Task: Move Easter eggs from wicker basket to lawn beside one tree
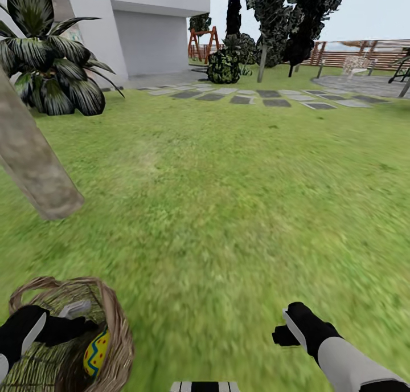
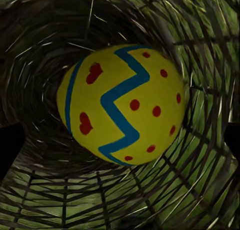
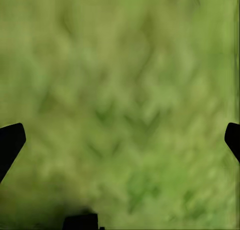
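1. Lower left of the head view: the left claw (image 1: 77, 318) reaches into the wicker basket (image 1: 117, 323); whether it is apart or together cannot be told.
2. One Easter egg (image 2: 122, 104) lies inside, unheld. No writing is readable.
3. Lower right: the right claw (image 3: 120, 140) hangs wide apart, empty, over the lawn (image 1: 228, 198).
4. Far left stands one tree (image 1: 28, 158) trunk.

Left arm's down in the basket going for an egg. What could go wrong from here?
1. The left gripper is inside the wicker basket, which looks tilted; pushing further may tip it over.
2. The Easter egg is round and lies against the weave, so it may roll aside when the gripper closes.
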